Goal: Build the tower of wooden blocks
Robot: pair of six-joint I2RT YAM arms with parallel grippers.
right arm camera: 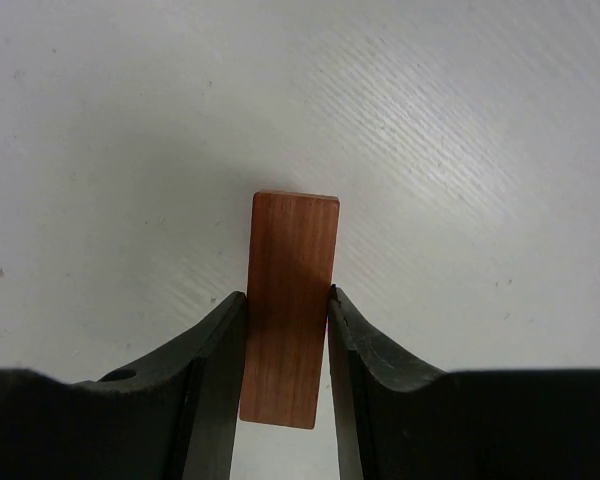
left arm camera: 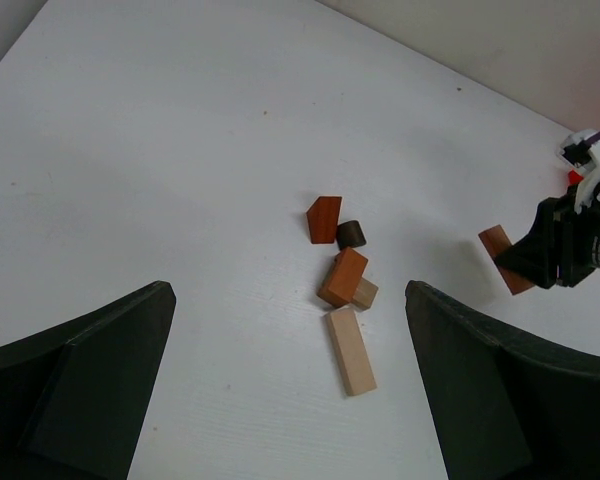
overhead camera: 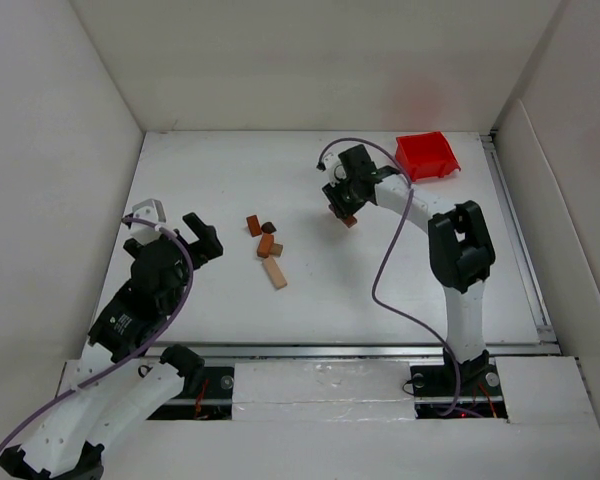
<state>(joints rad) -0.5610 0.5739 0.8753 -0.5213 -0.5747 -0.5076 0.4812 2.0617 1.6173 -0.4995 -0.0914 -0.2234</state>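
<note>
Top view: right gripper (overhead camera: 342, 208) clenched on a reddish-brown block (overhead camera: 348, 220), toward the far edge, near the red bin (overhead camera: 427, 156) in the far right corner.
Left wrist: left gripper (left arm camera: 288, 292) spread wide, empty; five loose blocks (left arm camera: 345, 275) lay unstacked mid-worktop.
Right wrist: fingers (right arm camera: 215, 350) pinched the block's long sides.

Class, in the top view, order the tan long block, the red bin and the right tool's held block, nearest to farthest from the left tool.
1. Tan long block, just right of the left tool.
2. Held reddish block, mid-table in the right tool.
3. Red bin, far right corner.
</note>
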